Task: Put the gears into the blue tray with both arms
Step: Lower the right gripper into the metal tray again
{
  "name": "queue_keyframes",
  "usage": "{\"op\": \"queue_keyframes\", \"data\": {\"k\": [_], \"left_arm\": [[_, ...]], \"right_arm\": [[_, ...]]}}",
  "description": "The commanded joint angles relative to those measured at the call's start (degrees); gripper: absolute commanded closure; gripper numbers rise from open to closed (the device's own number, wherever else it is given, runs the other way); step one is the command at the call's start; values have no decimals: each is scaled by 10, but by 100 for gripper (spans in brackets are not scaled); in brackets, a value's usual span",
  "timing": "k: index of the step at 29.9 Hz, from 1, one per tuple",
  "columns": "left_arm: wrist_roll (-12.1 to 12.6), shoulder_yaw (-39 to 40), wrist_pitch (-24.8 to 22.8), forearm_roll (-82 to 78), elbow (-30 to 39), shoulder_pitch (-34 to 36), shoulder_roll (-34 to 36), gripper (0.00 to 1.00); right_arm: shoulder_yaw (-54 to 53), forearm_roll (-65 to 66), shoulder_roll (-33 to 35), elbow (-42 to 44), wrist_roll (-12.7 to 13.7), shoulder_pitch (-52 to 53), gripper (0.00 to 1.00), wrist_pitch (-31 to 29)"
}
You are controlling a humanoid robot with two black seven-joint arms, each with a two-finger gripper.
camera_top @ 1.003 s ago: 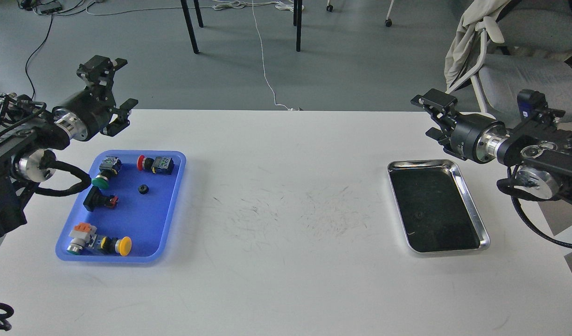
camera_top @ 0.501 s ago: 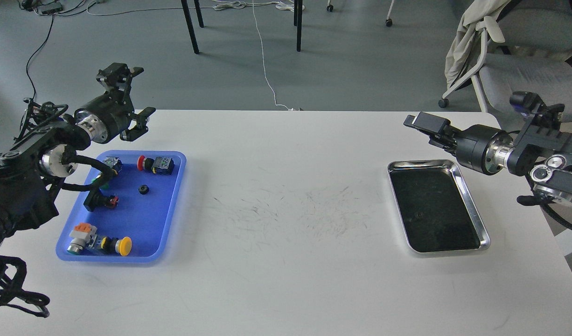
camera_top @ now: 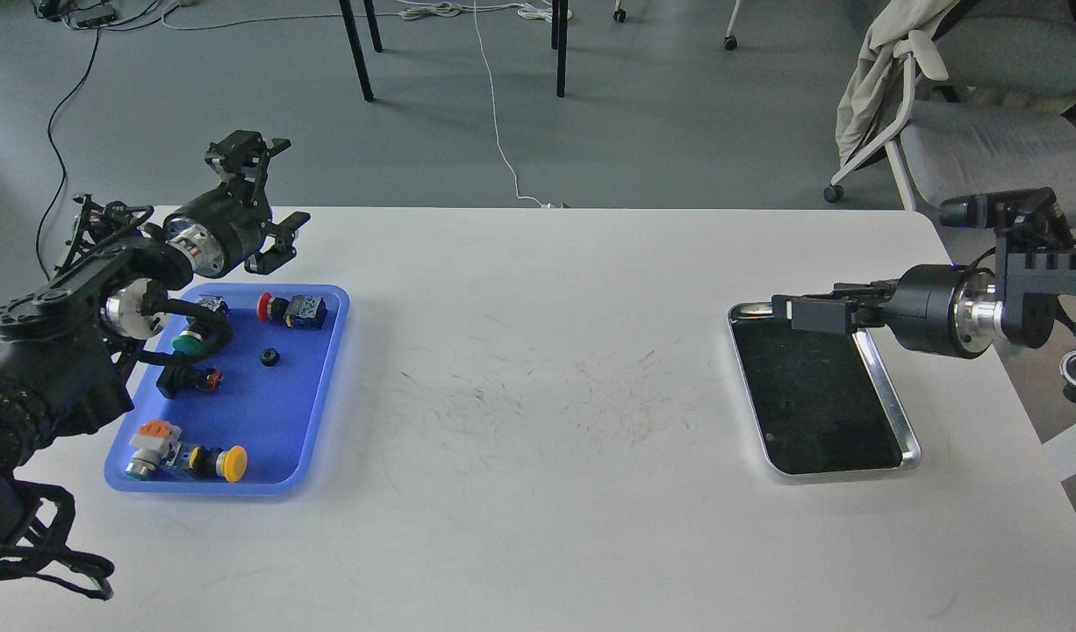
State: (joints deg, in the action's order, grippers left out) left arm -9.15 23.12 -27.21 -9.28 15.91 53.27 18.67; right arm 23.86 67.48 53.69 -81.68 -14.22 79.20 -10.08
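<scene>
The blue tray (camera_top: 270, 430) lies at the left of the white table. One small black gear (camera_top: 269, 355) rests on its floor near the middle, among several push-button switches. My left gripper (camera_top: 277, 195) hovers above the tray's far edge with its fingers spread open and nothing between them. My right gripper (camera_top: 806, 313) reaches in from the right, over the far end of the steel tray (camera_top: 900, 420). It is seen edge-on as one dark bar, so its fingers cannot be told apart. No gear shows clearly in the steel tray's black inside.
Switches with red (camera_top: 264, 306), green (camera_top: 187, 342) and yellow (camera_top: 233, 463) caps lie in the blue tray. Chair legs, cables and an office chair (camera_top: 968, 114) stand beyond the table's far edge.
My left arm moved right and forward, bringing its open gripper nearer the blue tray's far edge. My right gripper swung toward the near side, over the steel tray and rolled edge-on.
</scene>
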Motion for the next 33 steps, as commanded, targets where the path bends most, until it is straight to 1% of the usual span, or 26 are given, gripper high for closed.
{"op": "queue_keyframes", "data": {"k": [1, 3, 7, 11, 15, 17, 19, 23, 25, 30, 33], "left_arm": [[0, 1, 1, 1, 0, -1, 0, 2], [0, 6, 2, 1, 0, -3, -2, 2], [1, 11, 13, 5, -9, -7, -22, 2], [-3, 14, 18, 11, -15, -14, -38, 2], [-3, 16, 23, 17, -15, -15, -39, 2], [-3, 23, 38, 34, -18, -16, -40, 2], [0, 30, 53, 53, -23, -17, -39, 2], [0, 30, 56, 60, -23, -17, -39, 2], [1, 30, 57, 60, -24, -18, -39, 2], [1, 28, 57, 60, -24, -20, -37, 2], [0, 28, 58, 60, -24, -20, -38, 2]], "right_arm": [[10, 34, 1, 13, -54, 13, 3, -36], [29, 80, -2, 20, -61, 21, 3, -36], [41, 143, -10, 35, -64, 26, 3, -36], [46, 151, -31, 56, -66, 27, 3, -37], [72, 190, -60, 100, -73, 27, 4, -37], [77, 195, -76, 115, -80, 26, 4, -38], [80, 198, -89, 131, -81, 24, 4, -38], [91, 201, -119, 144, -85, 24, 5, -38], [99, 204, -129, 145, -96, 24, 5, -38], [135, 240, -141, 144, -138, 28, 8, -38], [144, 272, -141, 151, -138, 31, 10, -38]]}}
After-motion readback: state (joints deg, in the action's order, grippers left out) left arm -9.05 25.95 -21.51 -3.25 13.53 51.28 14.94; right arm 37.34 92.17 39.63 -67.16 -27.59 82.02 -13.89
